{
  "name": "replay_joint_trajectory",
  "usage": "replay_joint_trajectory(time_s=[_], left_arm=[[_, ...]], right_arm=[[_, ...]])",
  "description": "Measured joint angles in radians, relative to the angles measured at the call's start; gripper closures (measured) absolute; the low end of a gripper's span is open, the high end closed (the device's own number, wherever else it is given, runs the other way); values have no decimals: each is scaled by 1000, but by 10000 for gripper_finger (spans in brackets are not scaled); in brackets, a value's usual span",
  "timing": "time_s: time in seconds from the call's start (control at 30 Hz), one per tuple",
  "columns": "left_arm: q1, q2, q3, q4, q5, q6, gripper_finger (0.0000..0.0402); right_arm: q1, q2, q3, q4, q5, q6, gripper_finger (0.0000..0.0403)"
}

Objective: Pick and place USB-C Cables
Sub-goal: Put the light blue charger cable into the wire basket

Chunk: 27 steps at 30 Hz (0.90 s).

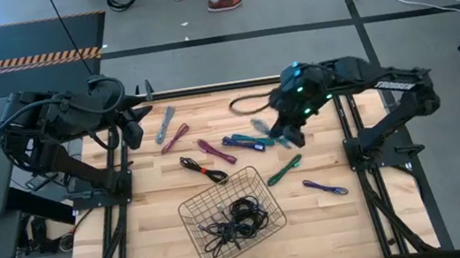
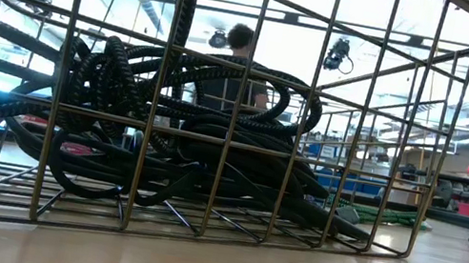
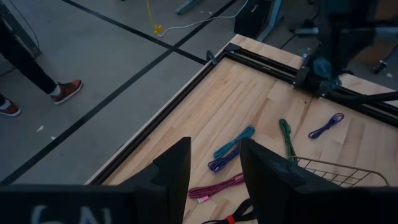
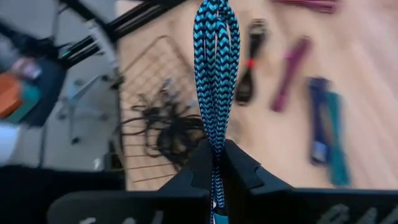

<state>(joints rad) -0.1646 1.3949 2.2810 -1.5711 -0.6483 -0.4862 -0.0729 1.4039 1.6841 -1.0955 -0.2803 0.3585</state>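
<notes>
Right gripper [image 4: 214, 163] clamps blue-black braided cable [image 4: 216, 74] above worktop [image 1: 155, 237]. Wire mesh basket [image 1: 189, 213] ahead holds black cables [image 1: 235, 219]; several coloured cables remain. Left gripper [image 3: 214, 165] open, idle.

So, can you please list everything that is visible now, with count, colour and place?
wire basket: one, metal, near edge of the wooden table.
black cables in basket: a tangle, count unclear.
black cable with red tie: one, beside the basket.
grey cable: one, far left.
magenta cables: two, centre left.
blue and teal cables: about two, centre.
green cable: one, right of basket.
purple cable: one, right.
black loop: one, far edge.
person: one, behind the table.
left tool: open, over far left corner.
right tool: shut on blue braided cable.
</notes>
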Motion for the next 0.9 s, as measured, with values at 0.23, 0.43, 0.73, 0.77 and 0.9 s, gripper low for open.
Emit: replay_joint_trajectory(time_s=[0.23, 0.43, 0.73, 0.77, 0.9], left_arm=[[-1, 0, 0, 1, 21, -21, 255], [-1, 0, 0, 1, 40, -27, 255], [-1, 0, 0, 1, 71, -26, 255], [-1, 0, 0, 1, 71, -26, 255], [-1, 0, 0, 1, 71, -26, 255]], right_arm=[[78, 177, 37, 99, -158, -99, 386], [137, 313, 37, 113, -155, -158, 386], [205, 474, 37, 138, -8, -247, 386], [210, 490, 37, 144, -2, -255, 387], [224, 550, 37, 170, 5, -274, 387]])
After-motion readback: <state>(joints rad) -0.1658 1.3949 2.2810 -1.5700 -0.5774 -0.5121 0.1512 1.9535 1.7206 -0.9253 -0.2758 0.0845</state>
